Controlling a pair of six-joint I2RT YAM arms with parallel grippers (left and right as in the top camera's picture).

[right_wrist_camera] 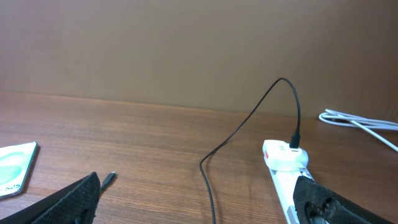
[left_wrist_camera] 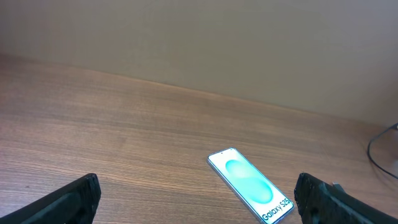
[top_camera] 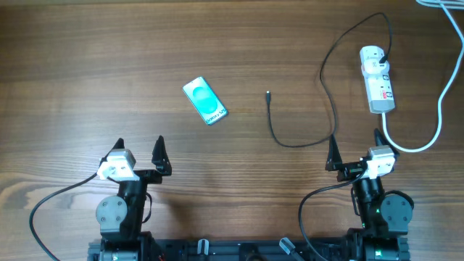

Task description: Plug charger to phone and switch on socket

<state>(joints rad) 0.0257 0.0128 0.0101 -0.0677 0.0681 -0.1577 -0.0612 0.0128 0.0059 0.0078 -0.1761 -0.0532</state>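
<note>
The phone (top_camera: 205,101), teal-faced with a white border and "Galaxy" text, lies flat on the wooden table left of centre; it also shows in the left wrist view (left_wrist_camera: 250,185) and at the left edge of the right wrist view (right_wrist_camera: 13,167). The charger cable (top_camera: 330,94) is thin and black; its metal-tipped plug (top_camera: 268,94) lies loose on the table, right of the phone, also seen in the right wrist view (right_wrist_camera: 108,180). Its other end sits in a white adapter (top_camera: 374,57) on the socket strip (top_camera: 380,88), (right_wrist_camera: 285,180). My left gripper (top_camera: 139,148) and right gripper (top_camera: 356,144) are open and empty near the front.
A thick white cord (top_camera: 428,138) loops from the socket's near end toward the table's right edge and back corner, also in the right wrist view (right_wrist_camera: 357,121). The black cable arcs between the plug and the socket, passing close to my right gripper.
</note>
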